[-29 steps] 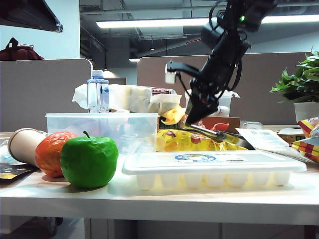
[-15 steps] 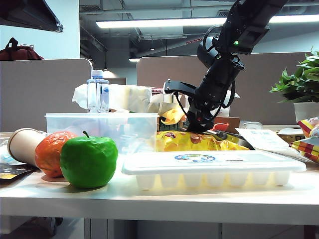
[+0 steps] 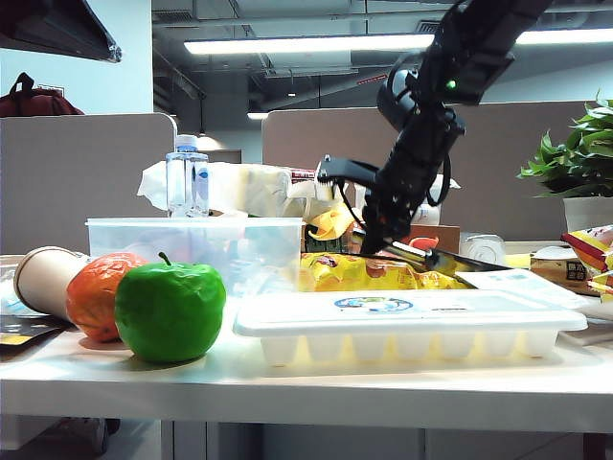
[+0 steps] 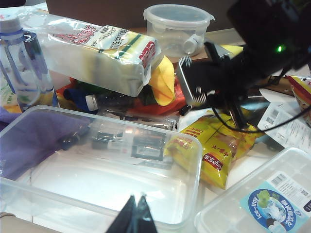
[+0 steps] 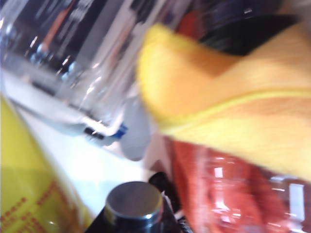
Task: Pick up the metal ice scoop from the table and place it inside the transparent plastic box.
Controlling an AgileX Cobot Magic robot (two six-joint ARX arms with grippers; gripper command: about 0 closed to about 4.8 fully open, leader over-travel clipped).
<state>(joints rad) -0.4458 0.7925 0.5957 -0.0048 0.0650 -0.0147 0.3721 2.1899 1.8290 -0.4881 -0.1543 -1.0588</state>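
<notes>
My right fingers (image 3: 375, 244) pinch the scoop (image 3: 436, 259) by its handle, low over the yellow chip bag (image 3: 369, 272) behind the ice tray (image 3: 412, 326). My left fingers (image 4: 136, 218), closed, hover over the clear box (image 4: 97, 170).

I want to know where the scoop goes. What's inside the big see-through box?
The transparent plastic box looks bare inside in the left wrist view. The shapes showing through its far wall lie behind it. Part of its near edge is hidden by the left gripper.
</notes>
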